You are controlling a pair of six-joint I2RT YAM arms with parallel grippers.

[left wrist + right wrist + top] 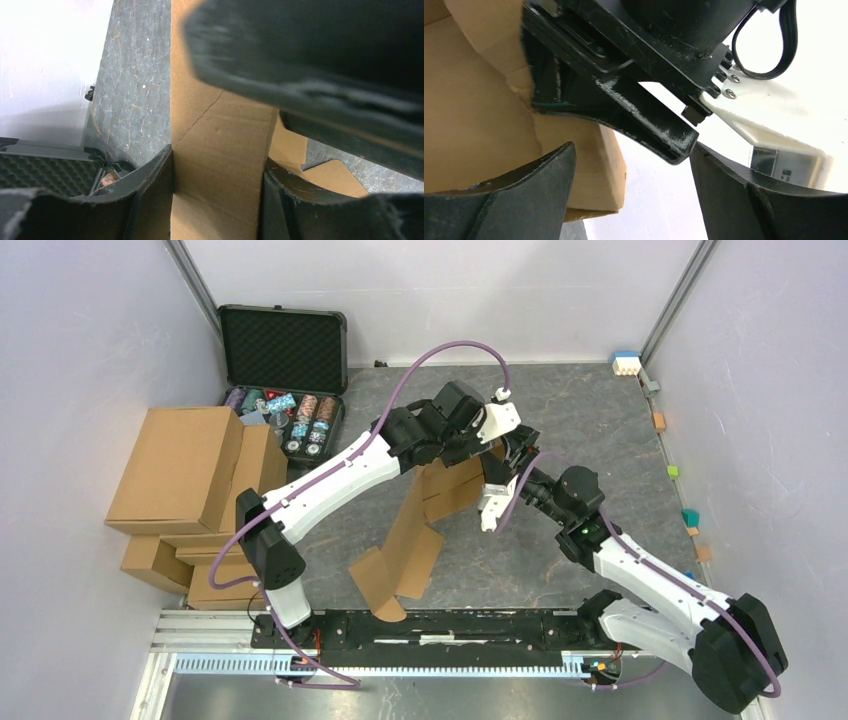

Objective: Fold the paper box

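The paper box (415, 530) is a creased brown cardboard sheet standing tilted mid-table, its lower flaps near the front rail. My left gripper (503, 443) holds its upper end. In the left wrist view a cardboard panel (217, 150) fills the gap of the left gripper (217, 200), touching both fingers (150, 195). My right gripper (497, 485) hangs just beside it, open. In the right wrist view the right gripper (631, 195) has only air between its fingers, with a cardboard corner (594, 170) by its left finger and the left arm's black finger (644, 125) just above.
A pile of ready-made brown cartons (190, 490) stands at the left wall. Behind it lies an open black foam-lined case (285, 350) with poker chips. Small coloured blocks (690, 515) line the right wall, and a white and blue one (625, 362) sits at the back right.
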